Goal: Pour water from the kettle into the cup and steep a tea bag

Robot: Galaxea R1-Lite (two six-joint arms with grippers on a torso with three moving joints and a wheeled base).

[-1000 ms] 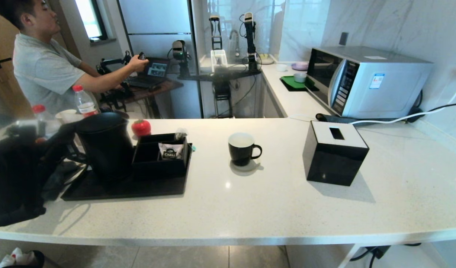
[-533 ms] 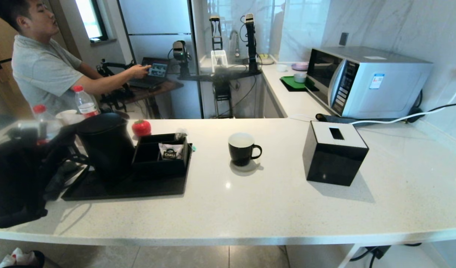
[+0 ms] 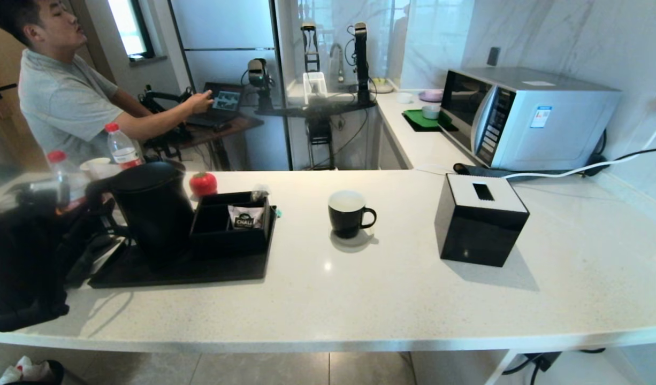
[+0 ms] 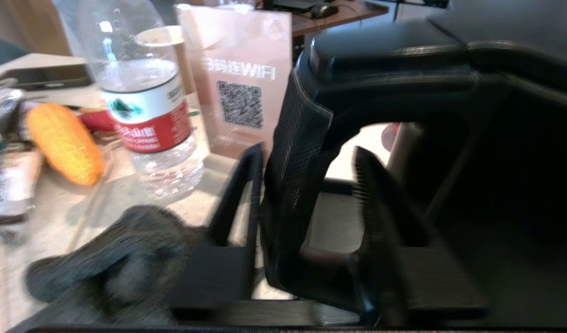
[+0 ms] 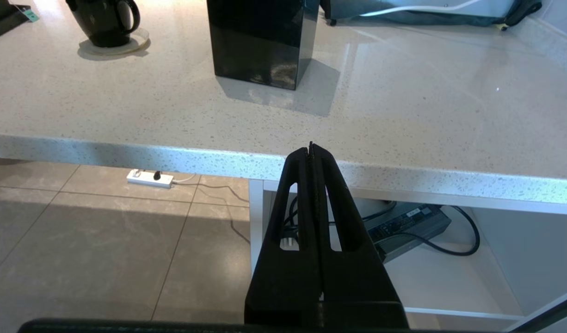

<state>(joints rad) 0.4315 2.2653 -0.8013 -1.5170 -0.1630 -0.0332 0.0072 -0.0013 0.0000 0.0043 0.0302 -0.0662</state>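
Around matte kettle [image 3: 152,206] handle, left tool [image 4: 306,185]

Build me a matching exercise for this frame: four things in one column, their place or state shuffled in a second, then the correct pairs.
Things:
1. kettle
2. cup
3. left gripper
4. right gripper

States:
A. shut, empty, above counter height
B. fingers astride the kettle's handle
C. on the black tray
D. on a coaster, left of the tissue box

Pairs: 1-C, 2-D, 3-B, 4-A

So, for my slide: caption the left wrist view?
Left gripper straddling the kettle handle, water bottle behind.
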